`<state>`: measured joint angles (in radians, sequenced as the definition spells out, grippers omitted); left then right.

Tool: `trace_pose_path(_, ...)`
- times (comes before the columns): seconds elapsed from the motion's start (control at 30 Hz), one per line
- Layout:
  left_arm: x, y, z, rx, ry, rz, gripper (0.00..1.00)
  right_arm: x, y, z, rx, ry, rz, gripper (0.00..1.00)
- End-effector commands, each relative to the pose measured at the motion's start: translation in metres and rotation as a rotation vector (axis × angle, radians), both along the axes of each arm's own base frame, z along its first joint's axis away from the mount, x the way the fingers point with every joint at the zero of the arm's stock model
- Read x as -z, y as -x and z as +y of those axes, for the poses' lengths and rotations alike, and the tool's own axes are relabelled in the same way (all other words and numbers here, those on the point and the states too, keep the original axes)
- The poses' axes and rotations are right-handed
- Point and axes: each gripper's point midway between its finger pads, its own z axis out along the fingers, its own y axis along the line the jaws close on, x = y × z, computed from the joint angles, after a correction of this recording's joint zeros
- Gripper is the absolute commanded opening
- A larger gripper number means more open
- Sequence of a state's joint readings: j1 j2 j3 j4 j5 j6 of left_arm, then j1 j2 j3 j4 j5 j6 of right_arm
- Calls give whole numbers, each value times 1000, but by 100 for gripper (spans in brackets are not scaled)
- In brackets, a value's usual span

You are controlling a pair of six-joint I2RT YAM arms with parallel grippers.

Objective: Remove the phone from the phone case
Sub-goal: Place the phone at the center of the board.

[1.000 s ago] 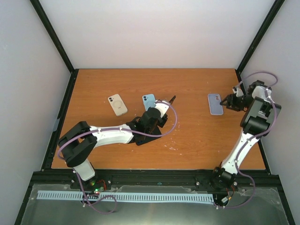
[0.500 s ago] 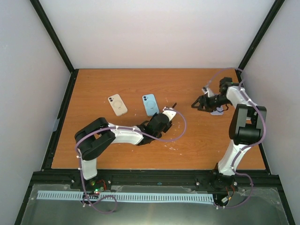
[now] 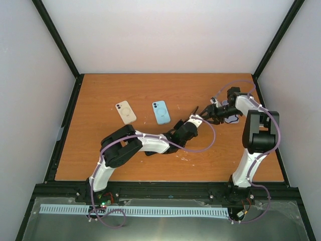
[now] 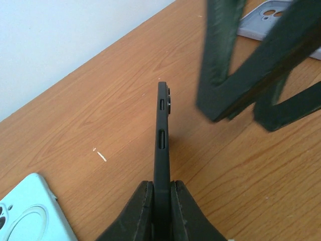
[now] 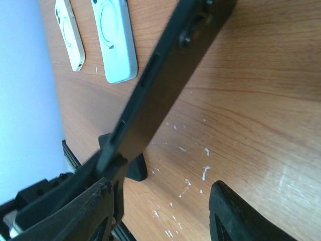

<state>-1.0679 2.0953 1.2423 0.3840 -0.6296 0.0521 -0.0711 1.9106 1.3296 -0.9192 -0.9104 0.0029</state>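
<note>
My left gripper (image 4: 161,201) is shut on the bottom end of a black phone case (image 4: 161,135), held edge-up above the wooden table; its side button slots and camera bump show. I cannot tell the phone apart from the case. In the top view the left gripper (image 3: 192,119) reaches right of centre with the black case (image 3: 197,110) sticking out. The right gripper (image 3: 208,113) stands open just right of it, jaws wide. In the right wrist view the black case (image 5: 165,75) runs diagonally past the right gripper's (image 5: 165,213) left finger.
A light blue phone (image 3: 161,112) and a cream phone (image 3: 125,112) lie flat at the table's back left. A lavender phone (image 3: 232,119) case lies under the right arm. White scuff marks (image 5: 203,173) dot the wood. Black frame posts border the table.
The left arm has stretched to the right, carrying the black case toward the right arm. The right gripper has swung left, away from the lavender phone case, to meet the black case.
</note>
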Motion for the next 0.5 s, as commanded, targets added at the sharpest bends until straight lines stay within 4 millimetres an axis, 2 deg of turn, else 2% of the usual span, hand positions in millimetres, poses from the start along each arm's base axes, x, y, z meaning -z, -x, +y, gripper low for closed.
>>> trace_pose_path(0.0, -14, 2, -20, 6, 0, -37, 0, 1, -14, 14, 15, 23, 14, 53)
trace_pose_path(0.13, -12, 4, -30, 17, -24, -47, 0, 15, -23, 9, 62, 132, 44, 53)
trace_pose_path(0.23, -7, 7, -36, 30, -40, -45, 1, 15, -29, 16, 77, 139, 39, 52)
trace_pose_path(0.33, -6, 11, -41, 40, -58, -56, 1, 16, -31, 22, 81, 142, 44, 44)
trace_pose_path(0.47, -3, 12, -44, 52, -75, -56, 2, 19, -32, 27, 80, 150, 47, 40)
